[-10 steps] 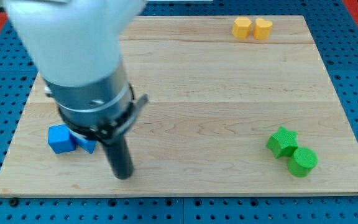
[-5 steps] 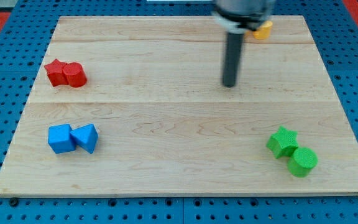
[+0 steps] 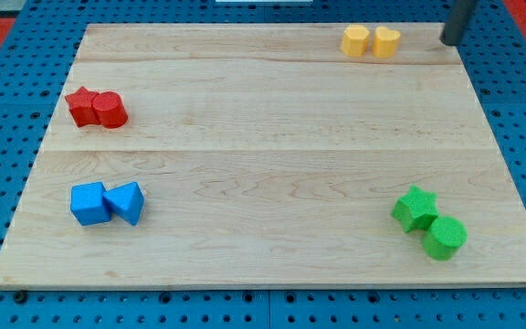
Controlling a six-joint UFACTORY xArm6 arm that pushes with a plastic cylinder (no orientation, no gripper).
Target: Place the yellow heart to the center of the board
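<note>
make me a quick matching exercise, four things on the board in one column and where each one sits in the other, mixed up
Things:
1. yellow heart
2. green cylinder
3. red cylinder
4. my tip

Places:
A. view's bottom right, touching the green star
B. view's top right corner of the board, right of both yellow blocks
C. view's left, beside the red star
D. view's top, just right of the yellow hexagon

Pairs: 1-D, 2-A, 3-C, 4-B

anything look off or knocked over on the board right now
Nothing stands out. The blocks sit in four tidy pairs near the board's corners, all flat on the wood. My tip is at the view's top right, right of the yellow heart, not touching it.
</note>
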